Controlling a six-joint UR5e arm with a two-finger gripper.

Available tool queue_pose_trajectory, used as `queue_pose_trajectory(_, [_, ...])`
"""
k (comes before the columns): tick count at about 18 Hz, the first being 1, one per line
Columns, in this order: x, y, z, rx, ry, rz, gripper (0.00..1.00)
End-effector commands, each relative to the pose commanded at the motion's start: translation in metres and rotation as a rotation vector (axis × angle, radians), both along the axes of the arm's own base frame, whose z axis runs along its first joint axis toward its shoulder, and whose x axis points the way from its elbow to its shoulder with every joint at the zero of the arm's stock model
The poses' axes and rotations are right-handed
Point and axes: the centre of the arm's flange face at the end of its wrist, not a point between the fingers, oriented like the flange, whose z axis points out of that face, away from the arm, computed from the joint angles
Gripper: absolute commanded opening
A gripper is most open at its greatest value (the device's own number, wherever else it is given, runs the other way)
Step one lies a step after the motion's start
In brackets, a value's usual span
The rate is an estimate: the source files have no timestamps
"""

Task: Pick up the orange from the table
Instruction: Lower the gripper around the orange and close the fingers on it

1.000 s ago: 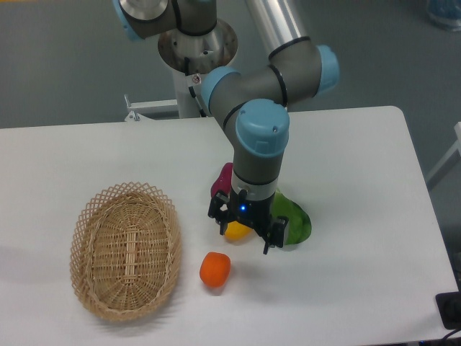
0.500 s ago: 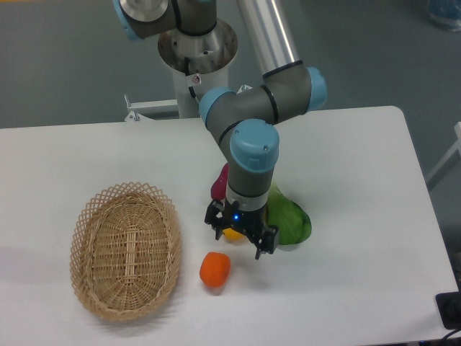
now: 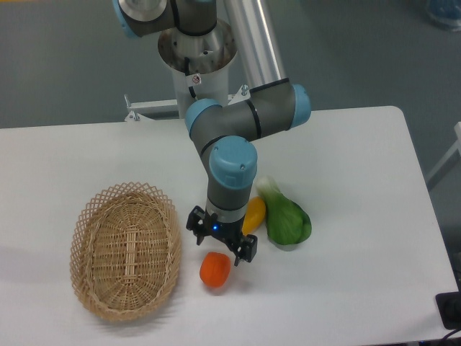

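Tool (image 3: 221, 240) hung with its fingers spread apart, just above the orange (image 3: 215, 269). Orange lay on the white desk (image 3: 360, 180) beside a wicker basket (image 3: 125, 249).

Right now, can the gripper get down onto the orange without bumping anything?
Probably yes. The gripper is open just above the orange; the basket and yellow fruit sit off to either side.

White table (image 3: 374, 216), rounded corners, and here's what sits on it: a woven wicker basket (image 3: 124, 249) at the left, the orange (image 3: 215, 269) just right of the basket near the front edge, then a yellow fruit (image 3: 253, 214) touching a leafy green vegetable (image 3: 287, 220) further right.
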Motion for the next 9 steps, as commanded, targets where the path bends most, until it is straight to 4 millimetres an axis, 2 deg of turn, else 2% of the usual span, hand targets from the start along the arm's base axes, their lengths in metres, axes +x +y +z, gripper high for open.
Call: queue_pose_trajectory(9, [-0.0048,0.0103,-0.0082,-0.004,0.001,-0.001,1.0])
